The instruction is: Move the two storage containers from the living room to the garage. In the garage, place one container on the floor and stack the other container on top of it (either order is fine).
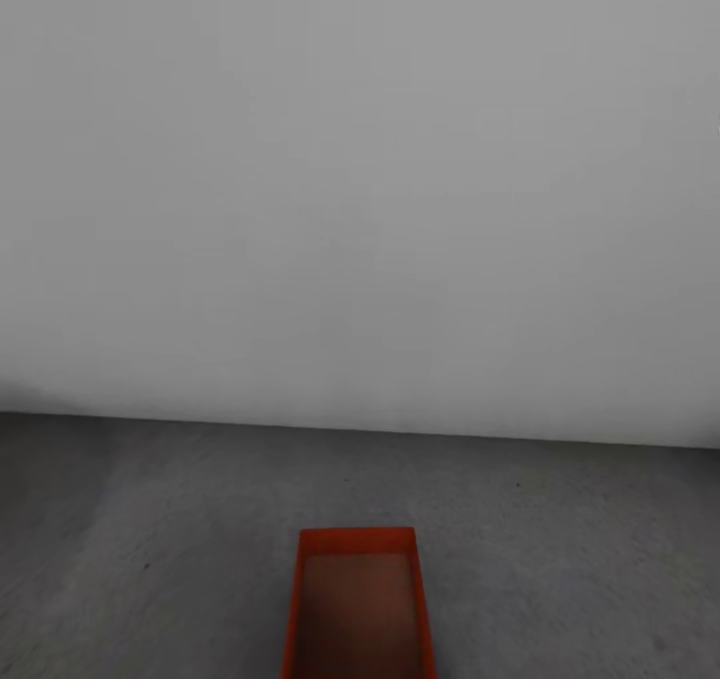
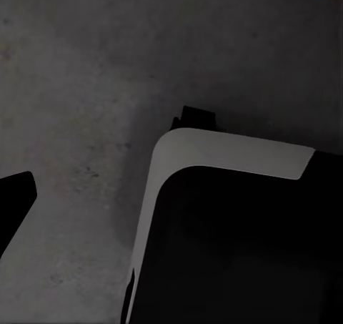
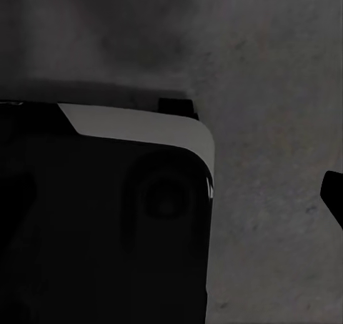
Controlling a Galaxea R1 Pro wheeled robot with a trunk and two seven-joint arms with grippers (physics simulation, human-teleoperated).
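One orange-red storage container [image 1: 360, 609] sat on the dark grey floor [image 1: 150, 519], long axis pointing toward the white wall [image 1: 360, 179]; either pincer's spread was impossible to tell.

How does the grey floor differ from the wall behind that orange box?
The floor is dark grey and mottled with specks, while the wall is pale, smooth and even. The floor lies flat and carries the orange box; the wall stands upright beyond it, with nothing against it. Both are bare and matte, and they meet in one straight line across the head view.
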